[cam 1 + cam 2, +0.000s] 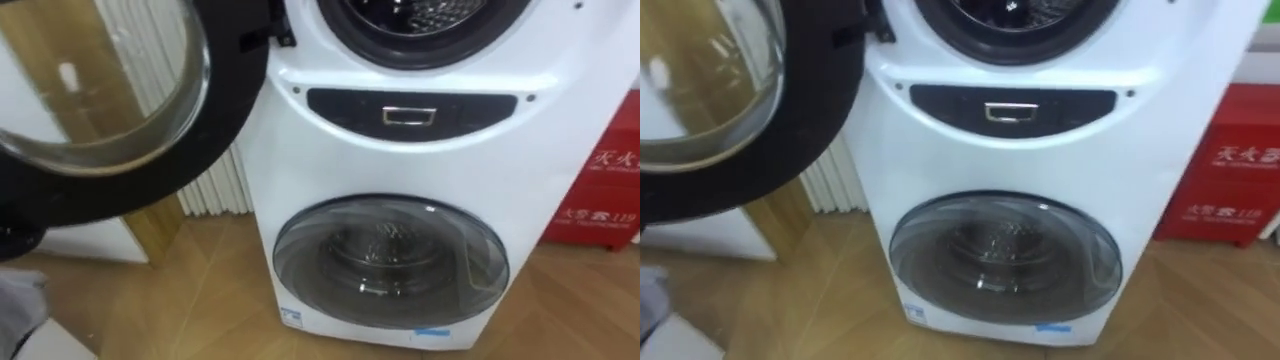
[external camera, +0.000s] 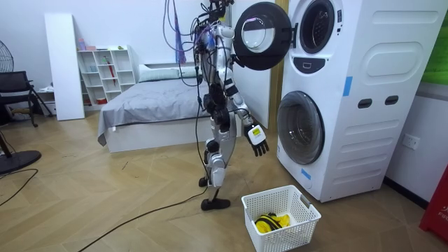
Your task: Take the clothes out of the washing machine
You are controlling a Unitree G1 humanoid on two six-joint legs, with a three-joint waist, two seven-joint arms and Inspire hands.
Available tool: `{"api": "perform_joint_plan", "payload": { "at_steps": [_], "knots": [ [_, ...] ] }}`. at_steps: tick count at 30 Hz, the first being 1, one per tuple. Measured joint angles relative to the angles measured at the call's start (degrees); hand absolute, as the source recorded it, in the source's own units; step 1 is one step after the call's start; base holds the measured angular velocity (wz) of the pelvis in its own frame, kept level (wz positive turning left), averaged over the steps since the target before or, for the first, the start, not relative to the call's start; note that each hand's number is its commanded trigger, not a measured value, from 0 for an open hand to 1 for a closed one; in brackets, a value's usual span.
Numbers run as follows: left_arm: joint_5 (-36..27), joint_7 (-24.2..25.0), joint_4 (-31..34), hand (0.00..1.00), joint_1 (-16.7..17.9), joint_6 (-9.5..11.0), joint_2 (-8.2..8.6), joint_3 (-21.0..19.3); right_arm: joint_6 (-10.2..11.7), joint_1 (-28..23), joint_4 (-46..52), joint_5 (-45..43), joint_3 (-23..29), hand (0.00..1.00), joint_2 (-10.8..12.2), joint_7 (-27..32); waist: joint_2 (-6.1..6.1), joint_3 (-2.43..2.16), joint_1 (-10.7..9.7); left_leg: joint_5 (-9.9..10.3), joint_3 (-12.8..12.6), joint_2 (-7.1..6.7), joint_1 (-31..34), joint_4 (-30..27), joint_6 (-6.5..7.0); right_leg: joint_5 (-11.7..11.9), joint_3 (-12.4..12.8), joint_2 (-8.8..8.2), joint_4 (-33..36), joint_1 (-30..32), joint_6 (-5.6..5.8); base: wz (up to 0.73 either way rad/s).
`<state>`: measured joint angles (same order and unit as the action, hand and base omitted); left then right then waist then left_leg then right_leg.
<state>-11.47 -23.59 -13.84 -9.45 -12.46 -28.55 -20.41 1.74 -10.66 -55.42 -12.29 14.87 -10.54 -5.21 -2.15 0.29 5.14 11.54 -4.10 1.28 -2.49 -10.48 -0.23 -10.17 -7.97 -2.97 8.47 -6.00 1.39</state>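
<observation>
I stand facing a white stacked washing machine (image 1: pixel 340 170). The upper drum (image 1: pixel 425 20) is open; its round black-rimmed glass door (image 1: pixel 110 90) swings out to my left. I see perforated metal in the drum and no clothes. The lower door (image 1: pixel 390 262) is closed. In the room view my right hand (image 2: pixel 257 138) hangs open and holds nothing, at the height of the lower door. A blurred grey shape (image 1: pixel 20 300) at the lower left edge is the grey cover of the bed. A white basket (image 2: pixel 269 236) with yellow cloth (image 2: pixel 269 222) in it stands on the floor beside my feet.
A red box (image 1: pixel 600 180) stands right of the machine and a white pleated curtain left of it. To my left and behind me are a bed (image 2: pixel 147 105), a white shelf (image 2: pixel 105 73) and a black chair (image 2: pixel 15 87) on the wooden floor.
</observation>
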Motion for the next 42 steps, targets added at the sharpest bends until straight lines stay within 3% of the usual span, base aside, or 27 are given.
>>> {"api": "perform_joint_plan", "payload": {
  "at_steps": [3,5,8,12,15,18,20,25,27,28,32,36,39,41,42],
  "knots": [
    [3.2,-0.1,4.6,0.00,0.0,-3.6,0.00,0.2,0.0,-1.1,0.9,0.4,0.0,0.00,0.4,-0.8,0.23,0.05,0.4,0.0,0.9,-0.11,0.1,0.0,0.00,0.0,0.0,0.01,0.0,-0.3,0.00,0.20],
    [6.3,-1.1,10.1,0.00,0.8,-4.8,0.01,1.1,-0.3,-2.5,1.6,0.6,0.0,0.00,0.5,-1.3,0.53,0.19,0.5,0.0,1.8,-0.25,0.6,-0.3,0.00,0.0,0.6,-0.08,0.2,-0.4,0.00,0.40],
    [10.1,-0.7,12.5,0.00,0.9,-5.1,0.20,2.6,-0.6,-1.8,1.6,0.8,-0.4,0.00,1.0,-2.0,1.00,0.54,0.7,0.0,2.3,-0.58,1.6,-1.3,0.00,0.0,1.6,-0.33,0.1,-0.3,0.00,0.18],
    [14.3,-0.3,15.9,0.00,1.2,-6.0,1.76,3.9,-0.3,-1.1,0.4,2.7,-3.5,0.00,1.1,-2.3,1.88,0.32,0.0,-0.1,3.4,-1.11,2.5,-1.5,0.20,0.0,1.4,-0.63,0.1,-0.3,0.01,0.24],
    [14.9,0.2,21.6,0.00,5.5,-6.3,3.18,3.9,-0.3,-0.7,-0.1,3.8,-5.0,0.00,1.1,-2.5,1.94,0.32,-0.4,-0.2,3.7,-1.22,2.4,-1.5,0.41,0.2,1.5,-1.06,0.1,-0.6,0.29,0.11],
    [15.8,0.1,28.8,0.00,10.4,-6.4,6.14,5.2,-0.2,-0.5,-1.4,6.5,-6.5,0.00,1.0,-2.4,2.08,0.46,-1.2,-0.4,4.6,-1.98,2.5,-1.6,0.70,0.4,1.5,-1.55,0.1,-1.1,0.47,0.23],
    [18.6,0.1,33.3,0.00,12.9,-6.4,9.87,6.2,0.3,1.1,-4.9,7.2,-8.2,0.00,1.0,-2.4,2.25,0.66,-1.7,-0.7,4.3,-2.27,2.5,-1.6,1.19,0.5,1.7,-2.04,0.1,-1.1,0.58,0.21],
    [21.6,1.7,35.8,0.00,13.4,-6.4,14.68,7.7,0.7,3.7,-7.0,7.7,-11.3,0.00,1.3,-2.4,2.91,0.48,-2.0,-1.5,4.1,-3.18,3.4,-1.6,2.50,0.6,1.5,-2.89,0.2,-0.7,0.70,0.10],
    [21.1,2.9,38.1,0.00,16.0,-6.1,15.49,7.7,0.9,3.9,-7.1,9.2,-12.0,0.00,1.7,-2.1,3.14,0.41,-2.5,-1.7,4.2,-3.18,3.5,-1.3,2.88,0.8,1.3,-2.94,0.2,-0.5,1.20,-0.02],
    [21.1,3.6,38.7,0.00,17.2,-4.9,16.78,7.8,1.1,3.9,-7.1,10.0,-12.5,0.00,1.7,-1.7,3.18,0.41,-2.7,-1.8,3.8,-3.18,3.6,-1.3,3.07,1.0,0.9,-2.98,0.2,-0.5,1.51,0.03],
    [20.7,5.5,38.7,0.00,19.0,-4.1,19.20,9.9,1.4,3.9,-7.7,13.9,-14.8,0.00,1.4,-1.2,3.24,0.39,-3.0,-2.1,3.0,-3.20,3.8,-2.3,3.32,1.5,-0.1,-3.09,0.2,-0.7,2.21,-0.07],
    [20.7,8.3,38.6,0.00,22.5,-3.2,19.18,14.4,2.3,5.5,-9.6,13.9,-15.9,0.00,1.1,-1.9,3.35,0.38,-3.6,-2.3,2.7,-3.27,4.3,-2.4,3.42,1.5,-0.4,-3.29,0.2,-0.5,2.27,-0.08],
    [18.8,10.7,38.6,0.00,25.3,-0.6,19.09,17.3,2.6,5.8,-9.6,13.8,-16.2,0.00,0.9,-2.0,3.96,0.45,-3.6,-3.0,2.0,-3.43,5.4,-2.7,3.31,1.1,-0.7,-3.60,0.2,0.7,2.85,-0.10],
    [17.5,12.6,36.8,0.00,26.9,2.2,19.00,20.7,2.6,5.6,-9.6,13.8,-16.3,0.00,0.8,-1.8,4.16,0.50,-3.7,-3.6,1.4,-3.40,5.5,-2.8,3.18,0.8,-0.3,-3.60,0.2,1.2,2.59,-0.09],
    [16.9,13.2,36.6,0.00,27.2,2.5,19.00,21.5,2.6,5.6,-9.6,13.8,-16.4,0.00,0.8,-1.8,4.25,0.50,-3.8,-3.8,1.4,-3.40,5.5,-2.9,3.18,0.7,-0.2,-3.57,0.2,1.3,2.68,-0.04]
  ]
}}
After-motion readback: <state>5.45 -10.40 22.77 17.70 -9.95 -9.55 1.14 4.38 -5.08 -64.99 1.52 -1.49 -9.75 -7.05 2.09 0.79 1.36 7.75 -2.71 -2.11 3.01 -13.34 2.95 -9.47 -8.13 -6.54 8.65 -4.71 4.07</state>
